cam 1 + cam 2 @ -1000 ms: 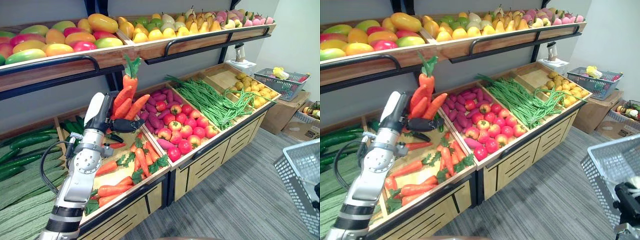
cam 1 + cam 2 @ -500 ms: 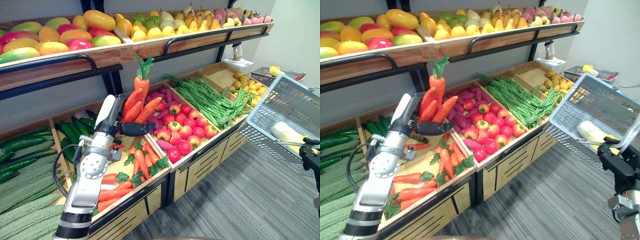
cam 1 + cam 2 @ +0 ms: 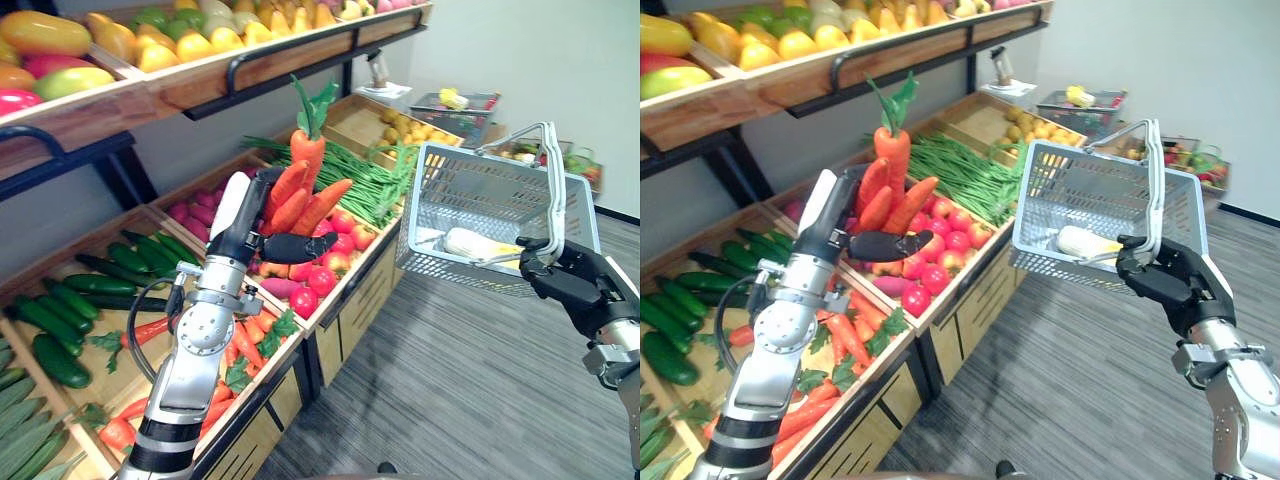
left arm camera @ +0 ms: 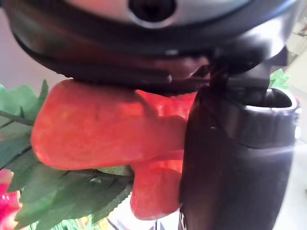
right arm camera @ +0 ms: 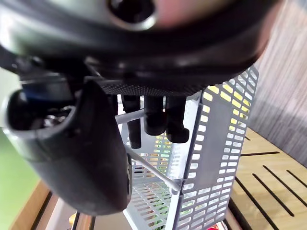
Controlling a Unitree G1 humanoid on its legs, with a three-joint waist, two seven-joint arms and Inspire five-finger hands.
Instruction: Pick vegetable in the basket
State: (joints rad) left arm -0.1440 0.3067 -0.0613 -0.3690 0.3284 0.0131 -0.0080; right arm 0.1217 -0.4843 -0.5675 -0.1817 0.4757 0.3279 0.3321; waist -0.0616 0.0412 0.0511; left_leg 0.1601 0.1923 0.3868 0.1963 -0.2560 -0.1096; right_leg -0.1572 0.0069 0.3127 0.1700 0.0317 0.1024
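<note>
Carrots [image 3: 300,190]: one bunch, orange roots with green tops pointing up. They are raised clear of the stand, near the basket [image 3: 470,185] but not yet over its rim.

Left robot hand [image 3: 258,225]: clenched round the lower roots, thumb across the front. The left wrist view shows orange flesh pressed against the palm. Judged reason for the high hold: the bunch must clear the basket wall before it can go in.

Right robot hand [image 3: 572,283]: fingers curled round the handle [image 3: 553,170], so the basket hangs from it. It is held out toward the stand, beside the carrots, and appears slightly tilted. Judged reason: to bring the open top within the other arm's reach.

Basket contents: one pale vegetable [image 3: 478,243] lying on the bottom. Nothing else can be made out inside.

Stand, lower level, by compartment:
- cucumbers [image 3: 60,300], dark green, at the robot's left;
- loose carrots [image 3: 235,350], with leaves, below the left arm;
- red fruit [image 3: 325,275], with purple pieces behind;
- beans [image 3: 375,180], a long green heap;
- small yellow fruit [image 3: 405,125] in the far compartment.

Shelf [image 3: 130,95], upper level: mangoes [image 3: 45,35] to the robot's left, then yellow and green fruit further along.

Second basket [image 3: 455,105]: grey, well beyond the stand, holding something yellow that is too small to identify.
</note>
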